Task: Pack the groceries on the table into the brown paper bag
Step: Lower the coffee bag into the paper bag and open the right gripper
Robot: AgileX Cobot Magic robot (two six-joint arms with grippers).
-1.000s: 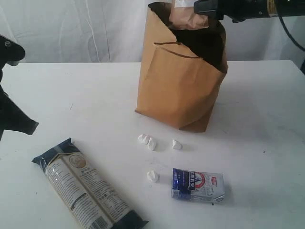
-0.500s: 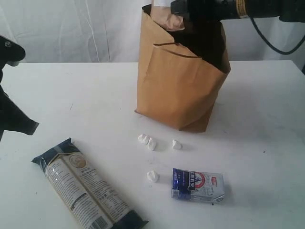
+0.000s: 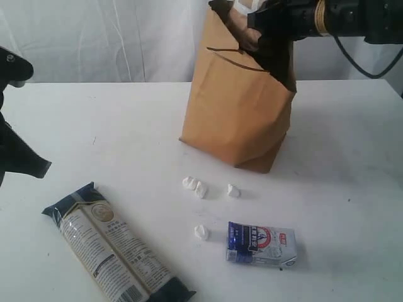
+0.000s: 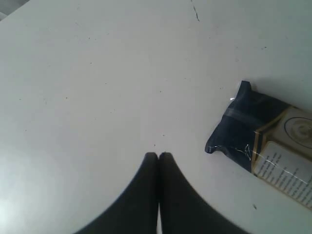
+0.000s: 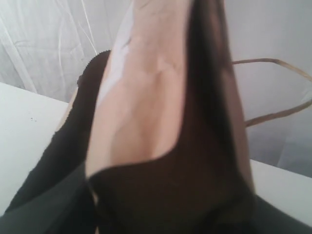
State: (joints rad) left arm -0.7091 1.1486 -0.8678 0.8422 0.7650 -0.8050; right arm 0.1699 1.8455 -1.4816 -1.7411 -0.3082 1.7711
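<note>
The brown paper bag [image 3: 236, 107] stands at the back of the table [image 3: 113, 119], its mouth open. My right gripper [image 3: 255, 28] is at the bag's mouth, shut on the orange-brown pouch [image 3: 244, 36], whose lower end dips into the opening. In the right wrist view the pouch [image 5: 146, 97] fills the space between my dark fingers [image 5: 68, 146]. The long dark-blue noodle pack [image 3: 116, 251] and the blue-white carton [image 3: 261, 245] lie at the front. My left gripper [image 4: 158, 155] is shut and empty, over bare table beside the noodle pack's end [image 4: 243, 131].
Small white crumbs [image 3: 200, 189] lie between the bag and the carton. A cord handle [image 5: 278, 87] of the bag loops beside the pouch. The left arm [image 3: 16, 154] hangs at the table's left edge. White curtain behind.
The right gripper swung left, then came back right and lower, bringing the pouch into the bag's mouth. The bag's top has shifted to the right. The left arm stayed still.
</note>
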